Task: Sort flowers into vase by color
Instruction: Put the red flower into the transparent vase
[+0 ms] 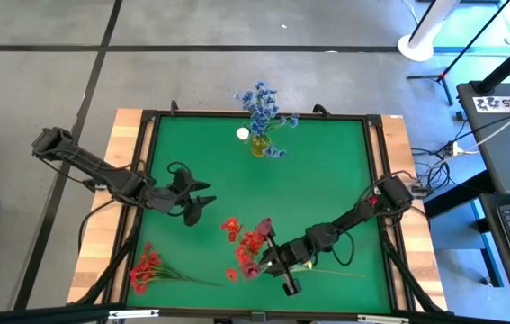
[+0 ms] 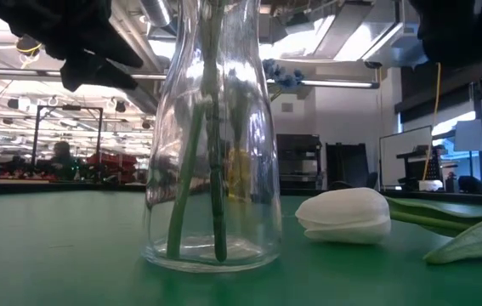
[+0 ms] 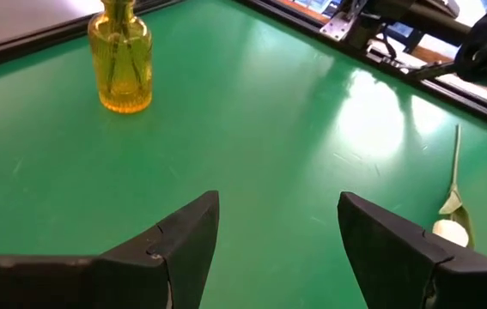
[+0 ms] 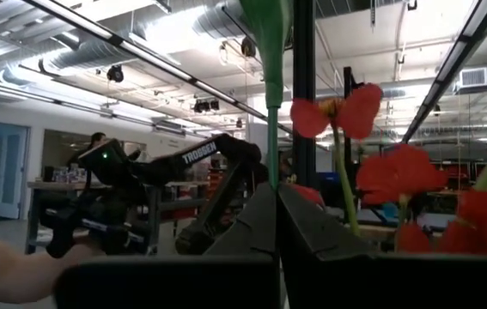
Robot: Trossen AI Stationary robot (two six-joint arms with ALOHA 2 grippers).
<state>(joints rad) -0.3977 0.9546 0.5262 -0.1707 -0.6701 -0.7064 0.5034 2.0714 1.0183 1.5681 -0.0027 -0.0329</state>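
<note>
The right gripper [image 1: 283,266] is high over the near side of the green desk [image 1: 326,180], its fingers pressed together on the thin green stalk of a red flower stem [image 1: 250,245]. The left gripper [image 1: 202,203] hangs above the desk's left half with its fingers spread wide and nothing between them. Blue flowers [image 1: 262,110] stand in the yellow vase [image 1: 259,144] at the far edge beside a white tulip bud [image 1: 242,134], and another red bunch [image 1: 145,267] lies at the near left corner.

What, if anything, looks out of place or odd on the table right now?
Nothing looks damaged or spilled. The yellow vase stands upright with the blue flowers in it. A white tulip lies loose on the mat beside the clear vase. A red bunch lies unsorted near the front-left corner. The right gripper holds a red stem.
</note>
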